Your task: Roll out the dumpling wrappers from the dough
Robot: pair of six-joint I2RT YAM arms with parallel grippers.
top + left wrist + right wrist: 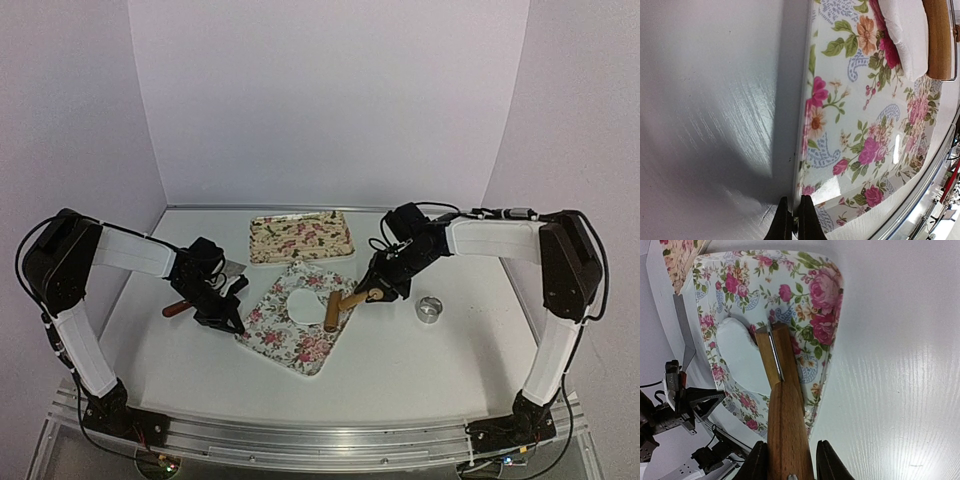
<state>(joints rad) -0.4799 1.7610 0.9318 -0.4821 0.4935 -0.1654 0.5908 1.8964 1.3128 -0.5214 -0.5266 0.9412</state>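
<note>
Rolling under way: a flattened white patch of dough [303, 307] lies at the middle of a pale, flower-printed square tray [290, 345]. The roller of a wooden rolling pin [335, 310] overlaps its 3 o'clock edge in the overhead view. The right end effector [375, 291] is clamped on the pin's handle, reaching in from 3 o'clock. At 8 o'clock the left end effector [795, 220] is pinched tight on the tray's rim, apparently steadying it. The patch looks thin but uneven in outline, so the flattening step seems well along rather than finished. The next move likely calls for driving the pin toward 9 o'clock across the dough with even downward pressure while the left grip keeps the tray from sliding. That tray holds only the dough and the roller. A second flowered rectangular tray [300, 237] sits at 12 o'clock, near but apart, and no dough can be made out on its busy pattern. A small shiny metal ring [430, 310] stands on the white surface [420, 370] at 3 o'clock, beyond the right end effector.
</note>
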